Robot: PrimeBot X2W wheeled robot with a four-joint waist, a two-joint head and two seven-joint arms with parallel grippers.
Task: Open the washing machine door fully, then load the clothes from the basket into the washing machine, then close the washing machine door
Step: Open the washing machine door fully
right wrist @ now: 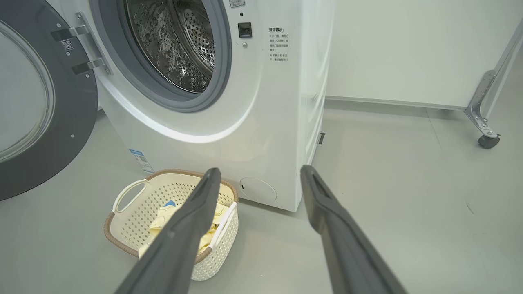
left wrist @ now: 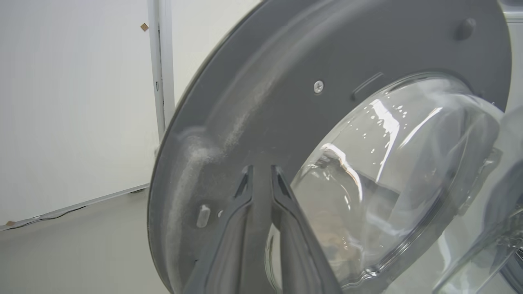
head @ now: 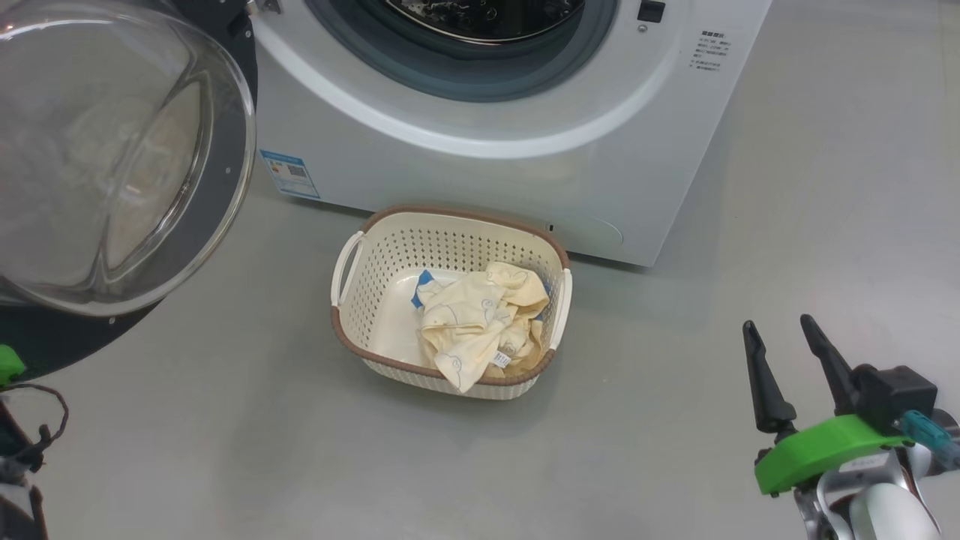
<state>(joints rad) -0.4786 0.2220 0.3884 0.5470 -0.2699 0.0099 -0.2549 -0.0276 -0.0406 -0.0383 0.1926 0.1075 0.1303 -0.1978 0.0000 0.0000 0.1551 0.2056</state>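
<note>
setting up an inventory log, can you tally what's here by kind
washing machine: 1
washing machine door: 1
basket: 1
heap of clothes: 1 (too bunched to count garments)
pincers: 2, left pincer and right pincer
total: 6

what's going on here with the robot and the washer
A two-armed robot is doing laundry. The washing machine door is swung open, and the left hand sits close to its inner face, slightly open, gripping nothing. The clothes lie in the basket on the floor before the washing machine. The right hand hovers open and empty to the basket's right.
</note>
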